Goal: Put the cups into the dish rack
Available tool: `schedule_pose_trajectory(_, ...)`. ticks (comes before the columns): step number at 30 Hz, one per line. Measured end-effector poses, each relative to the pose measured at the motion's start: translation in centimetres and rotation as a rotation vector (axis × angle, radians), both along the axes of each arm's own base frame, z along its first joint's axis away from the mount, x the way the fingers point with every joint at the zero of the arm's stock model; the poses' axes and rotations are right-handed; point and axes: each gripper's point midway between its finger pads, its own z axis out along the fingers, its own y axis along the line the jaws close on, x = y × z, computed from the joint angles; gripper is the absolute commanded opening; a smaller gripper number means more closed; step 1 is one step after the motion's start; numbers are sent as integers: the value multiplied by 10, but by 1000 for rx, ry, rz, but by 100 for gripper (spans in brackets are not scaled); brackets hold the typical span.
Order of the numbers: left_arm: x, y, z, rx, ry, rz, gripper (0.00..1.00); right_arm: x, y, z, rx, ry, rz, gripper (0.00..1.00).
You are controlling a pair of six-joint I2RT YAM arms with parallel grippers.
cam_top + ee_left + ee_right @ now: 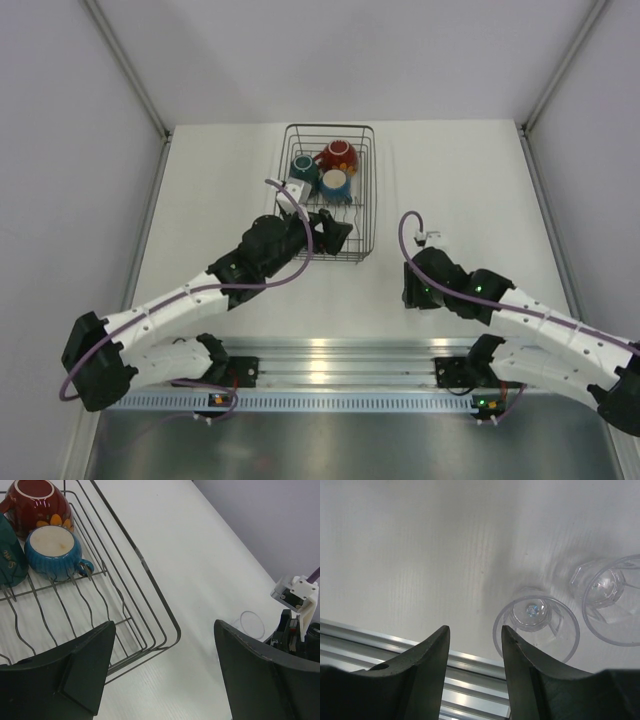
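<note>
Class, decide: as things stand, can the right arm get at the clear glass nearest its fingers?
Probably yes. The right gripper hovers open beside the clear glass, just outside the jaws; nothing lies between, though a second glass crowds its far side.

Shows a white, finely ribbed table (pixel 470 180) boxed in by pale grey walls (pixel 340 60), with slim metal struts (pixel 125 65) rising at the two far corners. Carries a silver slotted rail (pixel 340 350) along the near edge. Ends, nearer still, in a brushed metal sheet (pixel 350 450).
</note>
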Motion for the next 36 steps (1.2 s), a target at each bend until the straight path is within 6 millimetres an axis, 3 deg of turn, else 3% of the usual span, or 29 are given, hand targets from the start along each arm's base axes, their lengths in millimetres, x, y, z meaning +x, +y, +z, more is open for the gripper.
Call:
schedule_pose_trajectory(11,-1,6,3,-3,-5,17,85,3,-5,-13,-60,18,-27,45)
schedule_pose_trajectory(14,-3,9,1,1,1,22,85,2,-8,-22,-89,34,-29,30)
schedule_pose_trajectory(15,-4,10,1,0,0,24,85,3,-8,-22,-96,33,-31,19)
schedule_pose_trajectory(17,-5,14,3,-3,-4,30,85,5,-10,-24,-111,30,-39,7)
schedule_pose_trajectory(20,-7,19,10,-14,-15,44,85,9,-11,-25,-125,18,-41,0)
schedule_pose_trajectory(25,-6,28,20,-37,-28,84,86,12,-11,-22,-140,-4,-34,0)
schedule_pose_trajectory(29,-2,35,15,-40,-2,137,86,23,-3,-6,-133,-71,-2,0)
schedule_pose_trajectory(32,1,39,11,-32,35,175,87,43,15,29,-95,-184,34,0)
schedule_pose_trajectory(36,5,38,21,-65,58,202,90,75,44,83,-4,-387,65,0)
